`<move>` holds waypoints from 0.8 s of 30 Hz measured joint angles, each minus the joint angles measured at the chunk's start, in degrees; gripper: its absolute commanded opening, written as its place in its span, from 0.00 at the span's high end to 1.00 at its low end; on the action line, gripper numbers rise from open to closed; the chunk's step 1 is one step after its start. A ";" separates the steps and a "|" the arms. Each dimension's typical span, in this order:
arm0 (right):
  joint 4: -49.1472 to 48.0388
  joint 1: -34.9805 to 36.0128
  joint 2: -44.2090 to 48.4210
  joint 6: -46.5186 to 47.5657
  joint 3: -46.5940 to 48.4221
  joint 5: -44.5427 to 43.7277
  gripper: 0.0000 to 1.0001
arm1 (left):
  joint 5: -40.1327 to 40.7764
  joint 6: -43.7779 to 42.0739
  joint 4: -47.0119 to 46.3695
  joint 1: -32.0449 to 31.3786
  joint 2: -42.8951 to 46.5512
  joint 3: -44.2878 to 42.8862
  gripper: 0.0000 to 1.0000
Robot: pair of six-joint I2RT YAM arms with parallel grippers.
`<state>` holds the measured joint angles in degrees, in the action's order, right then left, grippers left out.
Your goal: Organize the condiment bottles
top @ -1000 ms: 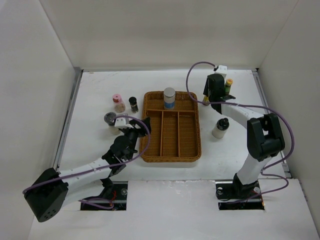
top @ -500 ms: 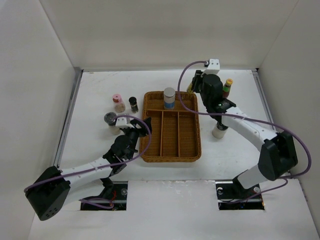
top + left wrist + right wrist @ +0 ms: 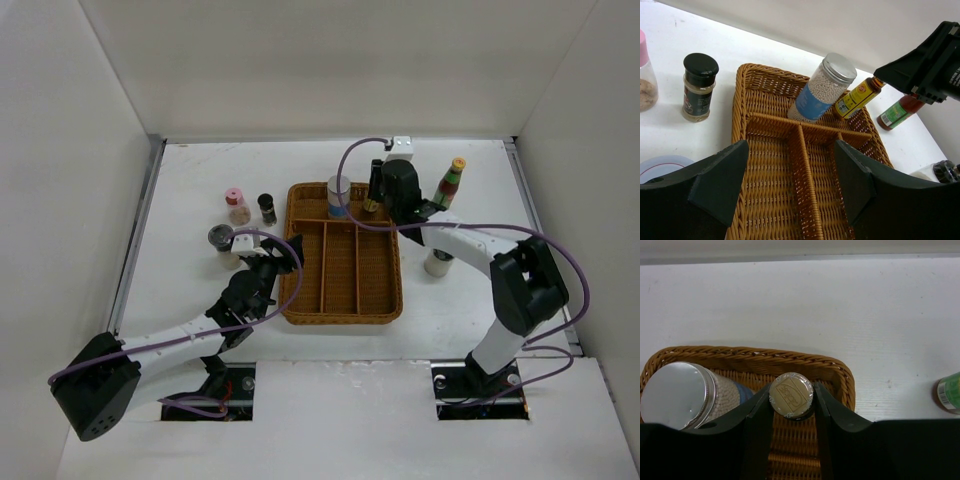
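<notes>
My right gripper (image 3: pixel 380 192) (image 3: pixel 791 405) is shut on a slim tan-capped sauce bottle (image 3: pixel 791 395) with a yellow label (image 3: pixel 856 97). It holds the bottle over the back right corner of the brown wicker tray (image 3: pixel 294 300), beside a grey-capped jar (image 3: pixel 339 196) (image 3: pixel 675 395) standing in the back compartment. My left gripper (image 3: pixel 283 252) (image 3: pixel 790 155) is open and empty over the tray's left front part. A pink-capped jar (image 3: pixel 236 205), a black-capped jar (image 3: pixel 267 208) and a dark-lidded jar (image 3: pixel 220 240) stand left of the tray.
A red sauce bottle (image 3: pixel 449 184) with a green label and yellow cap stands at the back right. A white jar with a black cap (image 3: pixel 438 262) stands right of the tray, partly behind my right arm. White walls close in the table.
My right gripper has carried the slim tan-capped bottle leftward from the back right of the table to over the tray's back right corner. The left arm has not moved.
</notes>
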<state>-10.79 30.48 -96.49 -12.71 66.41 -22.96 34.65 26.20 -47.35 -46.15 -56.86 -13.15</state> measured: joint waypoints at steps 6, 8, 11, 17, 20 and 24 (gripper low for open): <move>-0.33 0.48 -1.18 -0.44 -1.01 0.07 0.64 | -0.02 0.02 -0.04 -0.02 -0.61 0.00 0.32; -0.66 0.59 -1.81 -0.59 -1.27 0.04 0.63 | -0.02 0.02 -0.04 -0.02 -0.70 0.00 0.32; -1.27 0.72 -1.86 -0.63 -1.36 -0.09 0.53 | -0.02 0.02 -0.04 -0.02 -0.70 0.00 0.32; -1.81 1.09 -1.88 -0.98 -1.44 0.11 0.35 | -0.02 0.02 -0.04 -0.04 -0.70 0.00 0.32; -1.79 1.44 -1.73 -0.96 -1.44 0.13 0.31 | -0.02 0.02 -0.04 -0.04 -0.90 0.00 0.32; -1.62 1.49 0.04 -0.98 -1.73 0.22 0.26 | -0.02 0.00 -0.04 -0.04 -1.11 0.00 0.32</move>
<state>-12.40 31.97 -96.44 -13.69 64.69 -22.74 34.63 26.20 -47.40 -46.19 -57.98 -13.15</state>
